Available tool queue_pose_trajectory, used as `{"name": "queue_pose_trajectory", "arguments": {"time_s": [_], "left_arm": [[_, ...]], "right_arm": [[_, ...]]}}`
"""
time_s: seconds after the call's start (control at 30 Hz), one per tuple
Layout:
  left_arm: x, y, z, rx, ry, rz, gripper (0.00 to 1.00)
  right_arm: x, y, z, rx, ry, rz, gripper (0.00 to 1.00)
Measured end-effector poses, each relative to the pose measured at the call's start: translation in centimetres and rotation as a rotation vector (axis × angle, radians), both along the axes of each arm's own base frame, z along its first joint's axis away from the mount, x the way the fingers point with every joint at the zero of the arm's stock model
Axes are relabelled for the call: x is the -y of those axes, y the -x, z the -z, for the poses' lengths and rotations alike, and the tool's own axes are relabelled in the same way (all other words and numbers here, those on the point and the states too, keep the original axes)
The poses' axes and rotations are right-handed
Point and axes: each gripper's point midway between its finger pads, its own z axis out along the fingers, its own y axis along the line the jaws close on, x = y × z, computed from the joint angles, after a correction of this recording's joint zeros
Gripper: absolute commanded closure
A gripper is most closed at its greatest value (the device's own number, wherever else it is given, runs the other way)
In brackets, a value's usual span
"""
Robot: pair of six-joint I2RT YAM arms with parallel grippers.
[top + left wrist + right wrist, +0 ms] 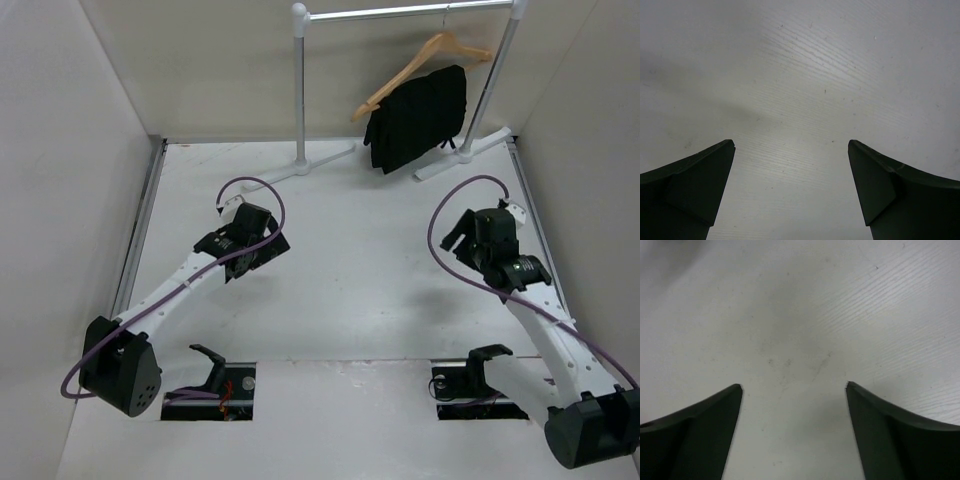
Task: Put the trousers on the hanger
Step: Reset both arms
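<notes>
— Trousers (417,118)?
— Draped over the crossbar of the hanger (408,68), folded double, clear of the worktop (350,260). Hooked on the rail (400,11) at the far right, with the whole hanger tilted down to the left.
— Fingers?
— Spread wide on both sides, pinching nothing. Left fingers (690,190) over bare worktop at mid-left, well apart from the garment. Right fingers (695,435) likewise over bare worktop, near the right edge, closer to the rail stand but touching none of it.
— Step in hand, then?
— By the look of it, hanging done; nothing left but pulling clear. Hard to say whether balanced securely on that tilted bar.
— Next move?
— Probably folding both arms back toward the near edge, low and away from the stand, so as not to knock its feet or brush the cloth. Failing that, if slipping, reaching in from the right to even out the drape.
</notes>
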Motion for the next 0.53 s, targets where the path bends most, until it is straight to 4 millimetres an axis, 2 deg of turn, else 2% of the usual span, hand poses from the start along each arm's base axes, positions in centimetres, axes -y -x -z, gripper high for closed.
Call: {"name": "queue_pose_trajectory", "arguments": {"time_s": [0.03, 0.07, 0.1, 0.13, 0.23, 0.53], "left_arm": [[0.0, 0.0, 0.0, 0.000, -0.001, 0.001, 0.00], [-0.1, 0.0, 0.0, 0.000, -0.003, 0.002, 0.00], [-0.1, 0.0, 0.0, 0.000, -0.004, 0.002, 0.00], [-0.2, 0.0, 0.0, 0.001, -0.005, 0.000, 0.00], [-0.3, 0.0, -0.1, 0.004, -0.006, 0.003, 0.00], [-0.1, 0.1, -0.2, 0.007, -0.005, 0.009, 0.00]], "right_arm": [[0.1, 0.1, 0.3, -0.005, -0.004, 0.004, 0.53], [0.2, 0.1, 0.8, -0.013, -0.010, 0.011, 0.71], [0.3, 0.3, 1.2, -0.023, -0.014, 0.015, 0.81], [0.4, 0.4, 1.6, -0.034, -0.020, 0.021, 0.85], [0.4, 0.5, 1.8, -0.038, -0.037, 0.032, 0.84], [-0.1, 0.3, 1.6, -0.030, -0.062, 0.019, 0.64]]}}
